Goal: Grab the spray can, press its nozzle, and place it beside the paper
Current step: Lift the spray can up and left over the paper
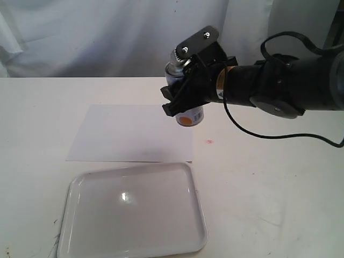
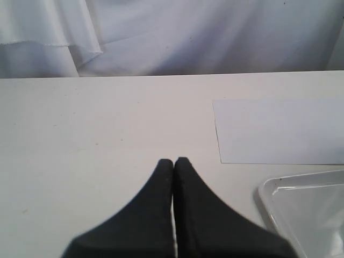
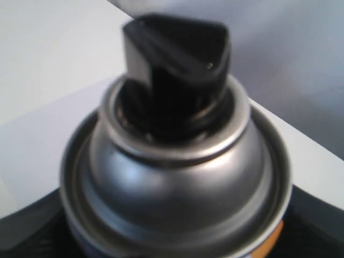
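Note:
My right gripper [image 1: 187, 92] is shut on the spray can [image 1: 191, 118] and holds it in the air over the far right corner of the paper [image 1: 129, 131]. The can leans slightly; an orange dot shows on its lower label. In the right wrist view the can's silver shoulder [image 3: 177, 177] fills the picture, topped by the black nozzle [image 3: 177, 64], with black fingers [image 3: 32, 236] at either side. Nothing touches the nozzle there. My left gripper [image 2: 173, 161] is shut and empty, well above bare table left of the paper [image 2: 279, 129].
A glossy white tray [image 1: 161, 215] with a raised rim lies in front of the paper, and its corner [image 2: 306, 215] shows in the left wrist view. A white curtain hangs behind the table. A black cable loops off the right arm [image 1: 290, 86].

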Action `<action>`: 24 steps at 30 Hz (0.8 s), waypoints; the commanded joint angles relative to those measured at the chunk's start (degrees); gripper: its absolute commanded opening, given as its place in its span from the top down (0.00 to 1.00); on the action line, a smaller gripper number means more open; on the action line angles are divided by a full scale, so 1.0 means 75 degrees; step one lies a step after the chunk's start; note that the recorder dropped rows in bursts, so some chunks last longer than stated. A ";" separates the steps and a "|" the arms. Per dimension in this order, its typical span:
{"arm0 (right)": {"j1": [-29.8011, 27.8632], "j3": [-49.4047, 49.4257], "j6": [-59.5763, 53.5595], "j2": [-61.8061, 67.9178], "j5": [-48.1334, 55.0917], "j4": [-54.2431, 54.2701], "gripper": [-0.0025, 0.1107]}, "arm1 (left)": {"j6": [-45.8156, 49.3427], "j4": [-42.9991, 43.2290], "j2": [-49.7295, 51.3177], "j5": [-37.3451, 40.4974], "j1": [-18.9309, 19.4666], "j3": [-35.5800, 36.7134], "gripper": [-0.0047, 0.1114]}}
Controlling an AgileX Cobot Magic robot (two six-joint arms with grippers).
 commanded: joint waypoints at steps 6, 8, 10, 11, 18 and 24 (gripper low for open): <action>0.0525 -0.0567 0.0027 -0.0025 0.0485 0.0175 0.98 | -0.0020 -0.0065 -0.0023 -0.0052 0.0019 0.0034 0.96; 0.0608 -0.0598 0.0027 0.0077 0.0618 0.0175 0.98 | -0.0020 -0.0065 -0.0023 -0.0052 0.0019 0.0034 0.96; 0.0659 -0.0598 0.0027 0.0201 0.0680 0.0175 0.98 | -0.0020 -0.0065 -0.0023 -0.0052 0.0019 0.0034 0.96; 0.0664 -0.0598 0.0027 0.0266 0.0680 0.0156 0.98 | -0.0020 -0.0065 -0.0023 -0.0052 0.0019 0.0034 0.96; 0.0664 -0.0717 -0.1233 0.0661 0.0865 0.0088 0.98 | -0.0020 -0.0065 -0.0023 -0.0052 0.0019 0.0034 0.96; 0.0767 -0.1657 -0.2131 0.1102 0.2045 0.0088 0.98 | -0.0020 -0.0065 -0.0023 -0.0052 0.0019 0.0034 0.96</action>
